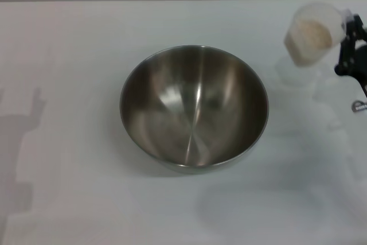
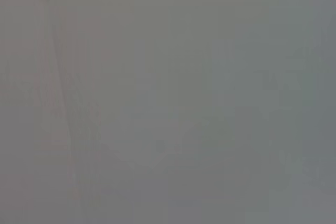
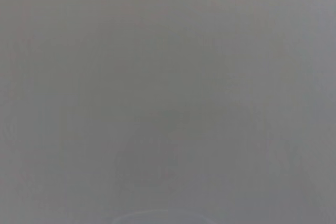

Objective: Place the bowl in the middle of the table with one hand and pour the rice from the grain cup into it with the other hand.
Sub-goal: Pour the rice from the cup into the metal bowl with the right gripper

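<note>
The stainless-steel bowl (image 1: 194, 109) stands upright in the middle of the white table (image 1: 69, 55), and its inside shows no rice. My right gripper (image 1: 351, 38) is at the right edge of the head view, shut on the handle of the clear grain cup (image 1: 314, 31). The cup is held up in the air to the right of the bowl, about upright with its mouth up. The pale rice (image 1: 315, 34) lies inside the cup. My left gripper is out of view; only its arm's shadow falls on the table at the left. Both wrist views show only plain grey.
The table's far edge (image 1: 172, 0) runs along the top of the head view. A faint shadow of the cup and arm (image 1: 321, 107) lies on the table right of the bowl.
</note>
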